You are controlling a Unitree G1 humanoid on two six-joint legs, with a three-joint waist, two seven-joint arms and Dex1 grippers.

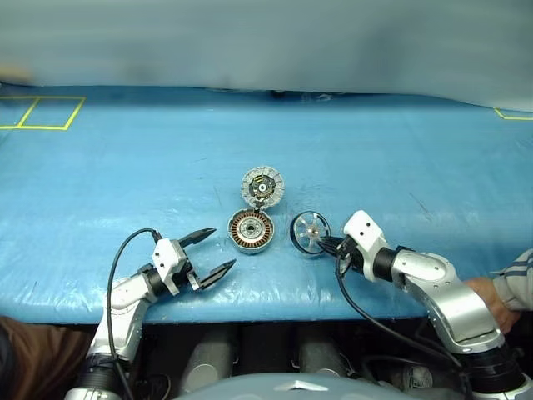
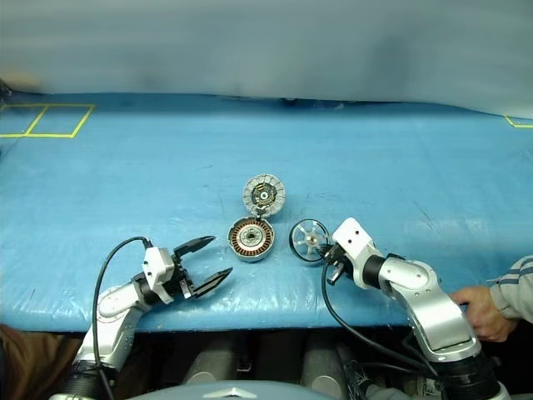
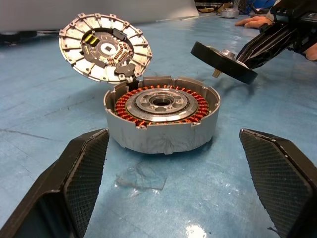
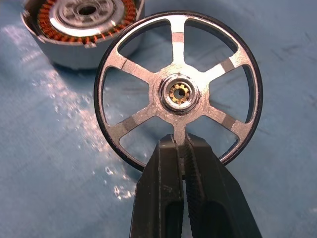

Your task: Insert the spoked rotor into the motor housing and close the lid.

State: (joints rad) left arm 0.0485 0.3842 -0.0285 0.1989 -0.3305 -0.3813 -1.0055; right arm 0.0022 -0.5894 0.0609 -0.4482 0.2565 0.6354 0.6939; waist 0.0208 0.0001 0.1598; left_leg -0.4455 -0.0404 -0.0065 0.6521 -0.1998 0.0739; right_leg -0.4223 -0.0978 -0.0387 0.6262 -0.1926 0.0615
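I have the right hand (image 4: 181,148) pinched shut on a spoke of the spoked rotor (image 4: 181,89), raised off the worktop to carry it. At frame centre the motor housing (image 1: 251,230) sits with its lid (image 1: 262,187) swung up, ready. My left hand (image 1: 208,252) gapes wide, empty.

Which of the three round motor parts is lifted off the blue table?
The spoked wheel: the right tool is shut on one spoke and holds it tilted above the cover. The copper-wound cup and its open lid rest there.
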